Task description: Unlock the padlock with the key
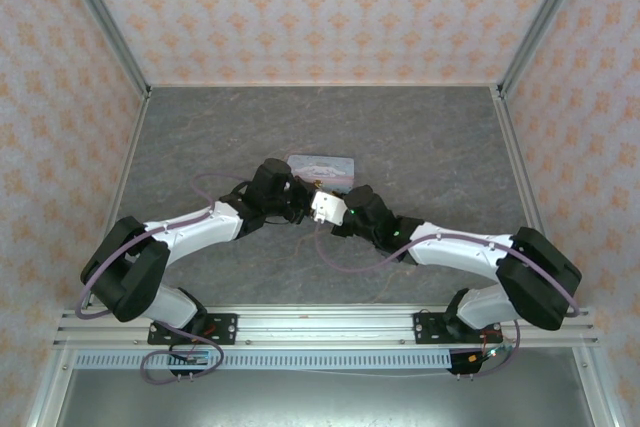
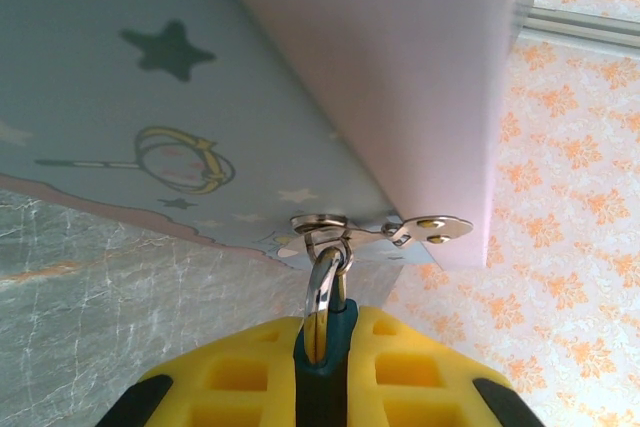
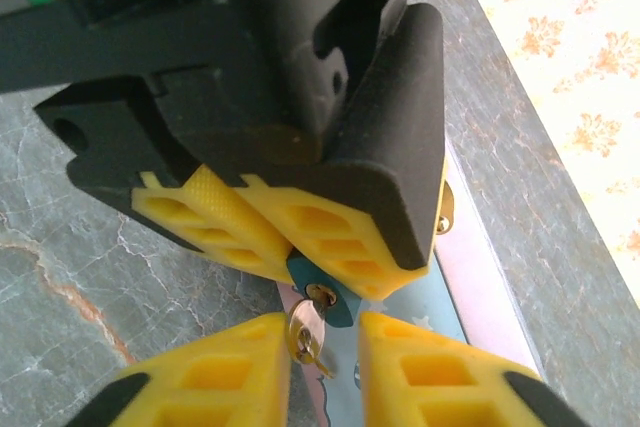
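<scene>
Left gripper (image 1: 300,198) and right gripper (image 1: 318,205) are facing each other, almost touching, just beside the tin (image 1: 322,164).

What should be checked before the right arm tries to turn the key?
1. Left gripper clamped on the padlock: ok.
2. Key in the padlock's keyhole: ok.
3. Key pushed fully home: cannot tell.
4. Right gripper straddling the key: ok.
5. Its fingers closed onto the key: not ok, a gap shows on one side.
6. Shackle threaded through the hasp of the tin: ok.
</scene>
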Controlling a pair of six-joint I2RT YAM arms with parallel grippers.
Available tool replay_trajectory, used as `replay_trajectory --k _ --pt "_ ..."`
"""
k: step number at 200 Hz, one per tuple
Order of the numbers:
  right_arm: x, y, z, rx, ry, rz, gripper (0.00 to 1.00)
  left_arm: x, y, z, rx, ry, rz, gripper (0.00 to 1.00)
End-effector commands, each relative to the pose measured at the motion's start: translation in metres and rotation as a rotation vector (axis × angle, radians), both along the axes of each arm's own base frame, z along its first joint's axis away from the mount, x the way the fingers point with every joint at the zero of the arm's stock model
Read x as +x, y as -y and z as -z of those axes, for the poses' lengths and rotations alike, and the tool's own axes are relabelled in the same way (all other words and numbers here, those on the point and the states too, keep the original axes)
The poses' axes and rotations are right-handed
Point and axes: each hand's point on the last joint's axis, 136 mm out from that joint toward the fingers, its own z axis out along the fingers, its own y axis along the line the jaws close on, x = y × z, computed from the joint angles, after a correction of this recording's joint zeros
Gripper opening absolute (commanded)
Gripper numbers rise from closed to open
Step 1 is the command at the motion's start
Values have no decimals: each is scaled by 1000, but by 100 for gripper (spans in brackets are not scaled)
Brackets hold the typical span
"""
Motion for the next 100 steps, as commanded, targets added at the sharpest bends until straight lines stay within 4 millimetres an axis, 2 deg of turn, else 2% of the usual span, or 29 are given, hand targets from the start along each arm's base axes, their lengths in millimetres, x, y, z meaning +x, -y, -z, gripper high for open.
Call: replay_trajectory --k 1,48,100 --pt "7 -7 -13 47 21 30 16 5 8 -23 -36 42 5 0" --pt "13 -4 -19 121 7 103 0 3 8 -20 -35 35 4 0" --pt "20 -1 -29 337 -92 252 0 3 7 -19 -32 32 2 0"
